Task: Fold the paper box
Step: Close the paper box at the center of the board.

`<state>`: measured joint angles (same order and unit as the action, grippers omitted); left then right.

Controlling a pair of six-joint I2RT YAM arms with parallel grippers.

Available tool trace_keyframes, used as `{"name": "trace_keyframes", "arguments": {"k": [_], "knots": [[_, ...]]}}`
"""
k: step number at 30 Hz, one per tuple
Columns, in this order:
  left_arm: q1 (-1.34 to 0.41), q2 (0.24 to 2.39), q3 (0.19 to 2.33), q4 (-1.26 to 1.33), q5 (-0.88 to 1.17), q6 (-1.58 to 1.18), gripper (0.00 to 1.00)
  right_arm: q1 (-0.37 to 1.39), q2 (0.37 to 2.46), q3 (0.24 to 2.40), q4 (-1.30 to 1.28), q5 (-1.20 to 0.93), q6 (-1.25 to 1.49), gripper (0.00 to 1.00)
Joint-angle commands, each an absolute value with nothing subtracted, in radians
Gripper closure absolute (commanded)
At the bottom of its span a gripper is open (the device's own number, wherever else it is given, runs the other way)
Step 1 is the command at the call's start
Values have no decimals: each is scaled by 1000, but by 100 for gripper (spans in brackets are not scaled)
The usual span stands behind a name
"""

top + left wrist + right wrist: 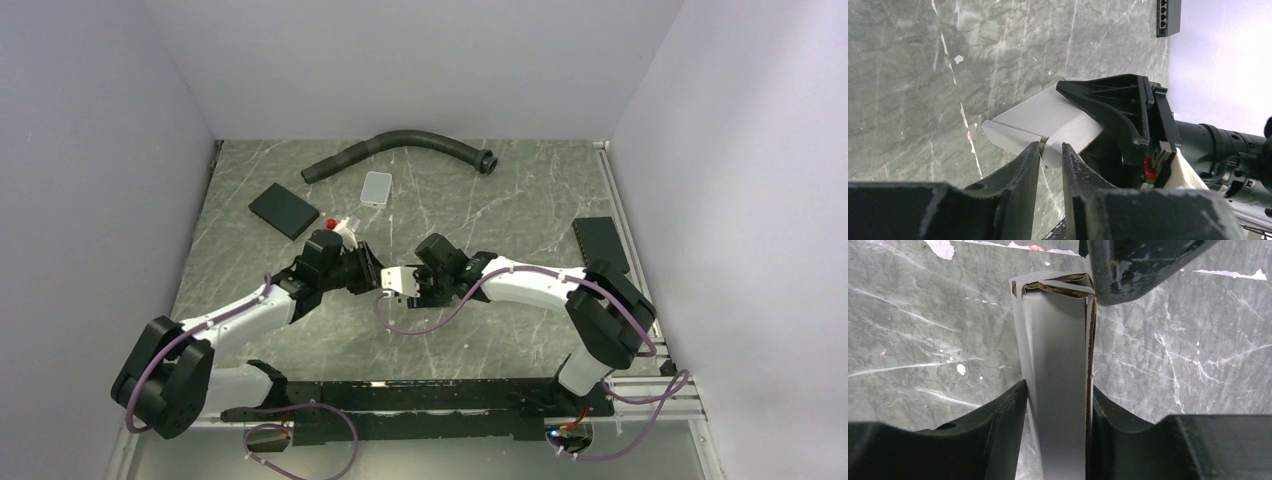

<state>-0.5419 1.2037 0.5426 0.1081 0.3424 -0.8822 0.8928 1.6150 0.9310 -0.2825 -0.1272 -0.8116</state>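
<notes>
Mid-table (520,330), the two arms meet nose to nose. The right gripper (1055,390) is clamped on the paper box (1058,340), one finger flat against each long side of the slim white carton. At its other end, the left gripper (1050,150) shows only a thin slit between its fingers, with the end flap right at the tips (pinched or merely touching, I cannot tell). Farther back lie the black pad (283,210) and the grey tile (377,187). The dark hose (400,140) curves along the far wall.
</notes>
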Motion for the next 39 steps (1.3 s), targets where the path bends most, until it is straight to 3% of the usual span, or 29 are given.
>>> {"name": "trace_keyframes", "arguments": {"k": [1, 13, 27, 39], "knots": [[-538, 1240, 572, 163, 333, -896, 71, 896, 1620, 916, -269, -107, -818, 53], [-537, 1230, 561, 159, 355, -944, 69, 896, 1623, 923, -277, -119, -812, 53], [-532, 1197, 507, 178, 359, -1043, 51, 897, 1632, 930, -286, -126, -808, 53], [-532, 1247, 476, 323, 418, -1159, 51, 899, 1636, 933, -290, -129, -809, 53]]}}
